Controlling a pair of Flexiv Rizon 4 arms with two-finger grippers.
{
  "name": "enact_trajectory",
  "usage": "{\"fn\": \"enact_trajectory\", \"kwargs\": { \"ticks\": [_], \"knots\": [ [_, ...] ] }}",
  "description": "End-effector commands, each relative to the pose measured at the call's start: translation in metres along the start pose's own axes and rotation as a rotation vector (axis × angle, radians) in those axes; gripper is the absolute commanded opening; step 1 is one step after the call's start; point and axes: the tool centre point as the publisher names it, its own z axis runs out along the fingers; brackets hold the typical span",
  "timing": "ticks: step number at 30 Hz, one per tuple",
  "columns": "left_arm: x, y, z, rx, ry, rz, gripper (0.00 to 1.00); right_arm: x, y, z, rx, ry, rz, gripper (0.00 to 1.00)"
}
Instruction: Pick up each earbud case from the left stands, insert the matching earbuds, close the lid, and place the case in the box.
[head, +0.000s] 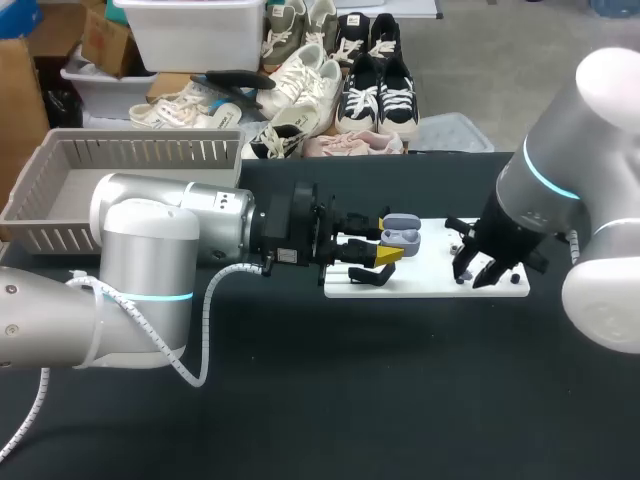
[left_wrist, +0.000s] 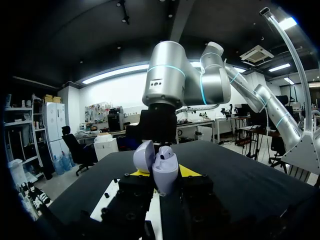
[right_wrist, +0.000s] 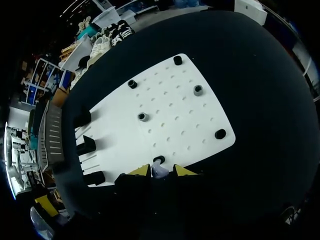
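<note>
Head overhead; wrists close; all share board (head: 430, 284)

Lavender-grey plastic earbud case (head: 402, 236), lid open, upright, clamped in left gripper (head: 392, 246) over white board (head: 430, 285). Small pale earbud (right_wrist: 159, 172) between right gripper's closing fingers. Grey slatted box (head: 60, 150) well apart.

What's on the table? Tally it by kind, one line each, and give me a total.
Open earbud case: 1
Earbuds: 2
White board: 1
Black stands: 3
Round holders: 6
Grey basket: 1
Total: 14
</note>
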Motion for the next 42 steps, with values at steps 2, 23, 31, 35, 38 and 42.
{"fn": "enact_trajectory", "kwargs": {
  "ticks": [2,23,31,35,38,42],
  "knots": [
    [0.0,-0.001,0.0,-0.003,-0.002,0.002,0.0,0.0,0.002,0.003,0.004,0.001,-0.002,0.1],
    [0.0,-0.001,0.0,-0.003,-0.002,0.002,0.0,-0.001,0.004,0.002,0.001,0.009,0.001,0.0],
    [0.0,-0.001,0.0,-0.003,-0.002,0.002,0.0,0.002,0.006,-0.006,0.002,-0.002,0.005,0.0],
    [0.0,-0.001,0.0,-0.003,-0.002,0.002,0.0,0.001,0.003,-0.01,-0.009,-0.007,0.018,0.0],
    [0.0,-0.001,0.0,-0.003,-0.002,0.002,0.0,0.002,0.002,-0.014,-0.011,-0.014,0.026,0.0],
    [0.0,-0.001,0.0,-0.003,-0.002,0.002,0.0,0.002,0.0,-0.018,-0.011,-0.023,0.035,0.0]
  ]
}}
